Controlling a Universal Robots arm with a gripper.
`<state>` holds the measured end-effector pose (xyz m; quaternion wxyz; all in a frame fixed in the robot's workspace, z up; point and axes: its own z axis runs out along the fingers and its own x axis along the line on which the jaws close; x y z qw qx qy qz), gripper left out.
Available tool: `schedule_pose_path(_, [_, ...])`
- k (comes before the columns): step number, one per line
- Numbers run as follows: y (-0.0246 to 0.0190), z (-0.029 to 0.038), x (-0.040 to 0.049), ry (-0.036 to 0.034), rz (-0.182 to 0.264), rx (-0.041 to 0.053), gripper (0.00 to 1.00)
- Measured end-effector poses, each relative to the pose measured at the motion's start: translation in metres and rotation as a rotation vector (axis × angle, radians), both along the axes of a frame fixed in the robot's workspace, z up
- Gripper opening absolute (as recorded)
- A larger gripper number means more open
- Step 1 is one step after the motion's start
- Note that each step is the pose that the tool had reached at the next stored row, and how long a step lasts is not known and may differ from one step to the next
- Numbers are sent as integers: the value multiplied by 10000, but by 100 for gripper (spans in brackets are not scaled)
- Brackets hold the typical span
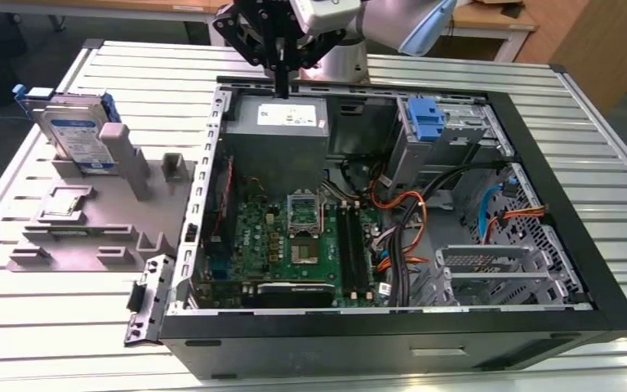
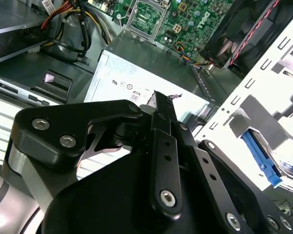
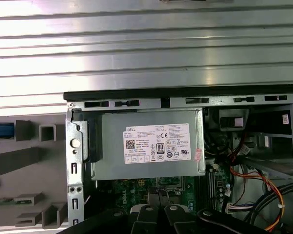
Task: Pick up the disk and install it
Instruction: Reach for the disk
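– Exterior view first: the disk [image 1: 74, 135] stands up in a grey holder [image 1: 74, 245] by the surface's [image 1: 128, 65] edge, on the exterior view's left.
– Farther back, the hand [image 1: 282, 86] is pinched narrow, empty, above the case [image 1: 401, 336]. Pinched like that, it could tip the disk over.

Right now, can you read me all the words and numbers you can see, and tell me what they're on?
White label on the grey metal power supply box: "DELL" and "80"; the rest is rows of tiny print and round symbols, too small to read.
White-and-blue label on the silver-grey disk: too small to read.
Green circuit board: "DELL"; other markings too small to read.
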<state>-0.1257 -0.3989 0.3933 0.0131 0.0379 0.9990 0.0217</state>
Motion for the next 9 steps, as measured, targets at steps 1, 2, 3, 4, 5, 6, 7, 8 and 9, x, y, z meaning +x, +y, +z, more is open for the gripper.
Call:
schedule_pose_path(1, [0, 0, -2, 0, 0, 0, 11])
schedule_pose_path(2, [0, 0, -6, 0, 0, 0, 11])
schedule_pose_path(3, [0, 0, -9, 0, 0, 1, 11])
schedule_pose_path(4, [0, 0, -14, 0, 0, 0, 11])
schedule_pose_path(5, [0, 0, -20, 0, 1, 0, 11])
schedule_pose_path(6, [0, 0, -30, 0, 1, 0, 11])
schedule_pose_path(7, [0, 0, -44, 0, 1, 0, 11])
schedule_pose_path(8, [0, 0, -60, -1, 1, 1, 11])
schedule_pose_path(9, [0, 0, -73, 0, 1, 0, 11])
